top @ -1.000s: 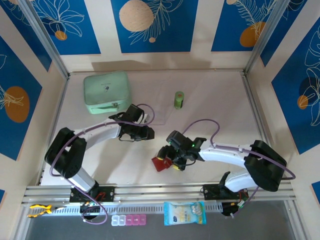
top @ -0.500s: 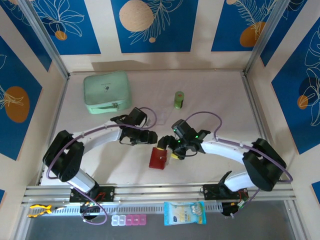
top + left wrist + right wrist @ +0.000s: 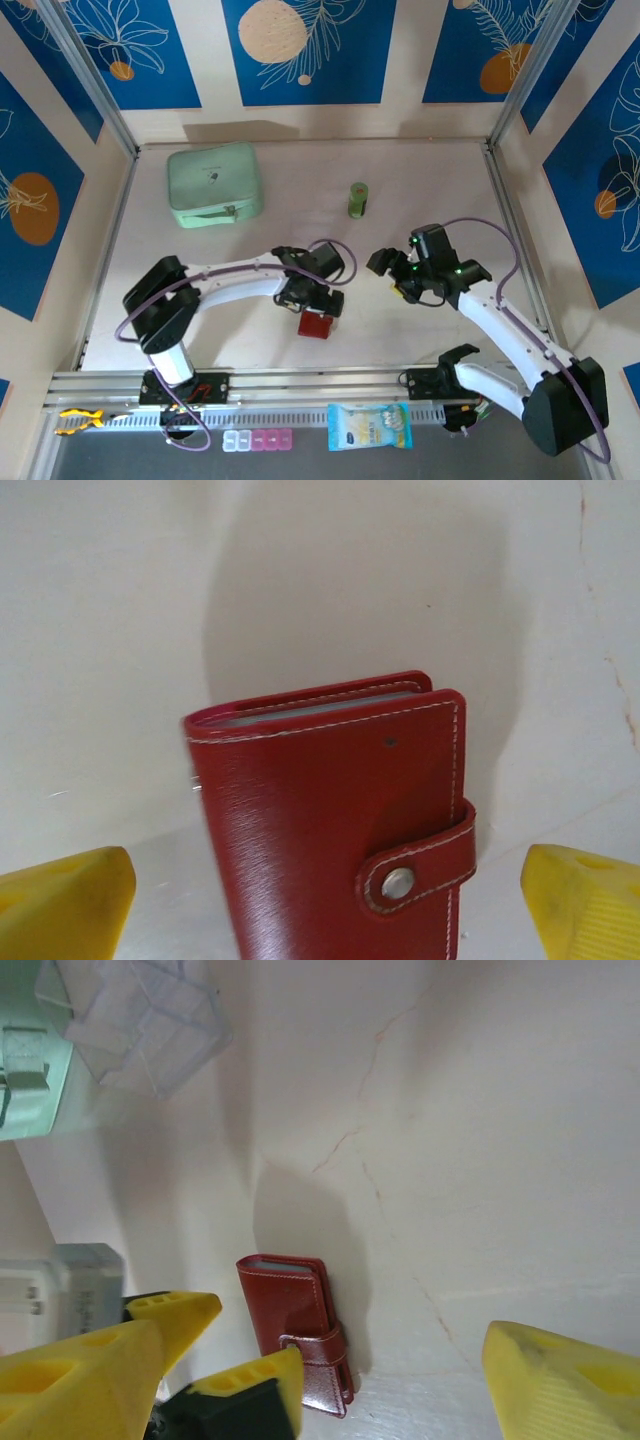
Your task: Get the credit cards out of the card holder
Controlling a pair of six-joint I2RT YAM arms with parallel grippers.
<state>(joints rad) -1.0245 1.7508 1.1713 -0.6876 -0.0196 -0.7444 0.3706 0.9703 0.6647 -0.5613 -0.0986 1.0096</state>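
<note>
Card holder: the dark red card holder (image 3: 318, 325) lies on the table (image 3: 450, 190), front and middle, with its covers shut and its strap snapped down.
Credit cards: hidden inside the shut covers, so they cannot be made out.
Left tool: the left tool (image 3: 320, 306) hangs right over the holder's far edge, jaws spread wide and gripping nothing.
Right tool: the right tool (image 3: 388, 272) is off to the holder's right and apart from it, jaws wide and empty.
Left wrist view adds: white stitching, a metal snap stud (image 3: 398, 883) on the strap, and grey sleeve edges (image 3: 310, 708) between the covers. One yellow fingertip (image 3: 62, 908) stands on each side of the holder, with bare table between, and neither touches it.
Right wrist view adds: the holder seen from its strap side, with the left tool's yellow fingers just beside it and a long shadow behind.
Top view adds: a mint-green zip case (image 3: 213, 183) at the far left and a small green cylinder (image 3: 358, 199) at the far middle, both well apart from the holder.
Edges: a metal rail (image 3: 300, 385) runs along the near edge, with a blue-and-white packet (image 3: 369, 427) beyond it.
Open room: bare table lies between the holder and the rail, and across the far right.
Surface: pale and matte, with fine hairline cracks.
Room: cream walls carry blue panels (image 3: 300, 50) with white leaf drawings and orange discs.
</note>
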